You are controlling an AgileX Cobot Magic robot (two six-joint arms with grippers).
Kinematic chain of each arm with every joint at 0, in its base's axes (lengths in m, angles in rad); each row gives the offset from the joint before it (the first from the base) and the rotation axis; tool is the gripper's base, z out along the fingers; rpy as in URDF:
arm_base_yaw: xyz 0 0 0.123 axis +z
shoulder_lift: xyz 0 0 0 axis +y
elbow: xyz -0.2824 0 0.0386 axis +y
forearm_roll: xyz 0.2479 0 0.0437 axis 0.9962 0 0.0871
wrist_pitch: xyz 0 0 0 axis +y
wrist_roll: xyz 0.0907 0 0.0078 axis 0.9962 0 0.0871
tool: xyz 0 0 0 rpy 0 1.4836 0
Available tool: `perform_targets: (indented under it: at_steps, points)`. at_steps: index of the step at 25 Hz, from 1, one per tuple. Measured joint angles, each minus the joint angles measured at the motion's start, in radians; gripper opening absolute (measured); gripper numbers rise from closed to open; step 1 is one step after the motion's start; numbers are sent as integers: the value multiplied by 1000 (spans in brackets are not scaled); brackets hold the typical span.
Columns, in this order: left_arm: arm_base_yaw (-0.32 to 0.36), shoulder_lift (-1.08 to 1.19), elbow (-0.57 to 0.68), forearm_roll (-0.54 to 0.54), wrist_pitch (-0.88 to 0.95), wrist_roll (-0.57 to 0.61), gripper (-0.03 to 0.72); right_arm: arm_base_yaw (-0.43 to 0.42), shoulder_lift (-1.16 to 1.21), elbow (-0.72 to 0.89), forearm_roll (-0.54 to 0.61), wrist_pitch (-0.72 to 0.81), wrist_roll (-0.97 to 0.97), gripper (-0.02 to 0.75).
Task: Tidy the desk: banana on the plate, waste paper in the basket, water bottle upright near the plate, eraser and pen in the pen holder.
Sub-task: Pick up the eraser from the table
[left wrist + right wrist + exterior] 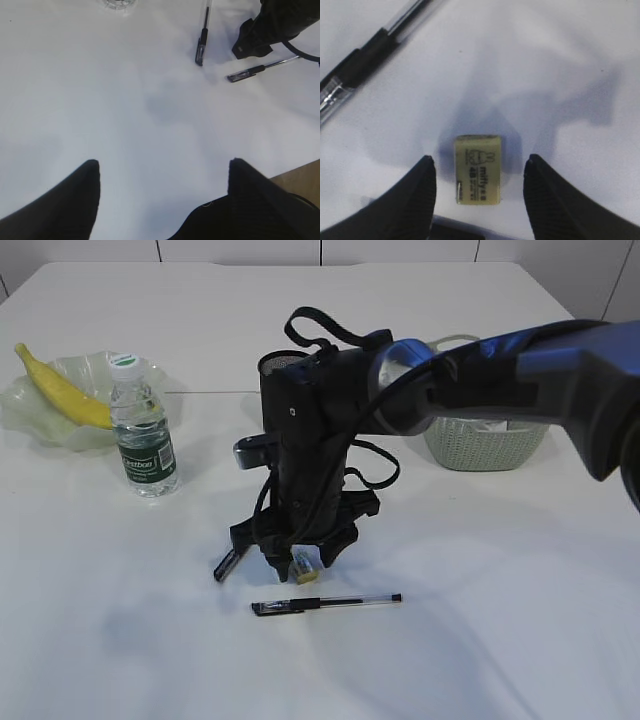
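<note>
The eraser (477,169) lies flat on the white surface (480,590), between the two fingers of the right end effector (479,185). Its long axis runs along the gap toward the wrist, printed face up. The fingers stand spread, with a clear gap on each side of the block, so it is bracketed but not pinched.

The step in hand looks like the eraser pick-up. The next move calls for pressing the fingers together against the eraser's long sides, squarely so that it does not twist, then lifting it and carrying it to the pen holder (283,365), which stands behind the right arm and is mostly hidden by it.

One pen (326,603) lies just in front of the eraser, its long axis running left to right in the exterior view, dark cap end to the left. A second pen (262,69) lies beside the right end effector, partly under it.

The banana (62,389) already lies on the plate (25,405) at far left, and the bottle (142,428) stands upright just beside it. The basket (485,445) sits behind the arm on the right.

The left end effector (162,185) hangs over bare surface, fingers spread wide and holding nothing.
</note>
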Motion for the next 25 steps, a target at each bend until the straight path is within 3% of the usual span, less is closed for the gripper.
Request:
perform_targets:
  at_steps: [9,16,25]
  points:
    - [0,0,0,0,0,0,571,0,13,0,12,8,2,409]
    - [0,0,0,0,0,0,571,0,13,0,22,8,2,227]
    - [0,0,0,0,0,0,571,0,13,0,26,8,2,190]
